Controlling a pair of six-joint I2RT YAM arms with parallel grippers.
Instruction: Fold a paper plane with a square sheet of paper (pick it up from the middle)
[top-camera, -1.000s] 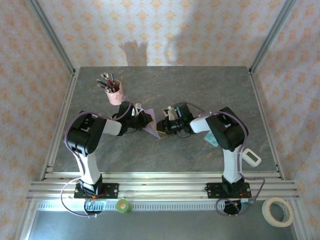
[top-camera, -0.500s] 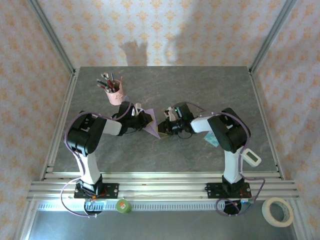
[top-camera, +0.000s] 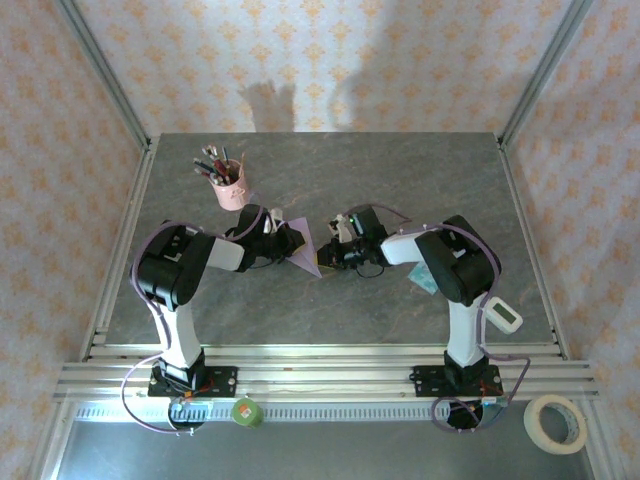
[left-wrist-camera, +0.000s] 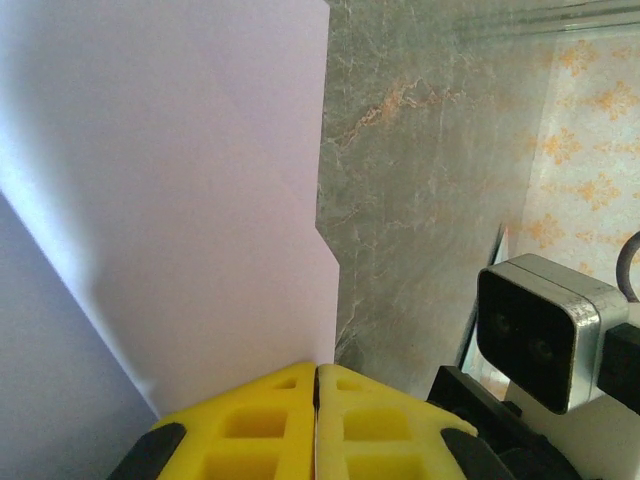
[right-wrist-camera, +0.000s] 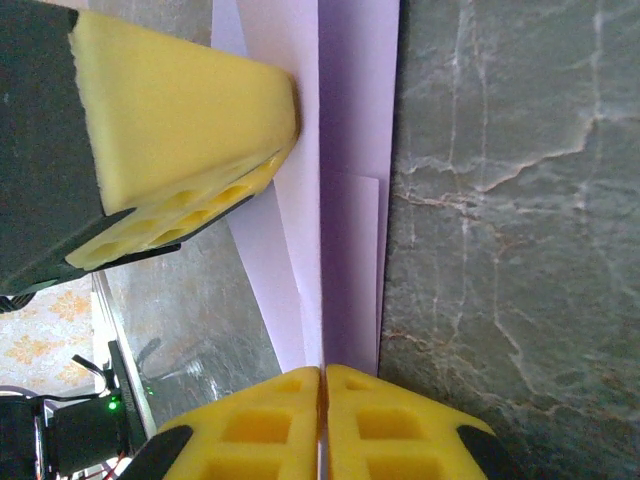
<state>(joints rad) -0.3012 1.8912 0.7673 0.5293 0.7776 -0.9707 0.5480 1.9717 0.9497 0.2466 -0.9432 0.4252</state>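
The sheet of paper (top-camera: 305, 252) is pale lilac and partly folded, lying mid-table between my two grippers. In the left wrist view it is a broad lilac surface (left-wrist-camera: 180, 200) running down into my left gripper (left-wrist-camera: 316, 372), whose yellow pads are pressed together on its edge. In the right wrist view the paper's layered folds (right-wrist-camera: 350, 150) run straight into my right gripper (right-wrist-camera: 323, 372), which is shut on the centre crease. The left gripper's yellow fingers (right-wrist-camera: 180, 130) hold the paper's far end. From above, the left gripper (top-camera: 288, 240) and right gripper (top-camera: 330, 256) face each other across the paper.
A pink pen cup (top-camera: 229, 186) stands behind the left arm. A teal-and-white packet (top-camera: 425, 283) lies by the right arm's elbow. A white device (top-camera: 503, 316) sits near the front right edge. A tape roll (top-camera: 556, 422) lies beyond the rail.
My right gripper's jaws have closed onto the paper's crease. The left gripper has stayed shut on the paper, and both arms have barely shifted.
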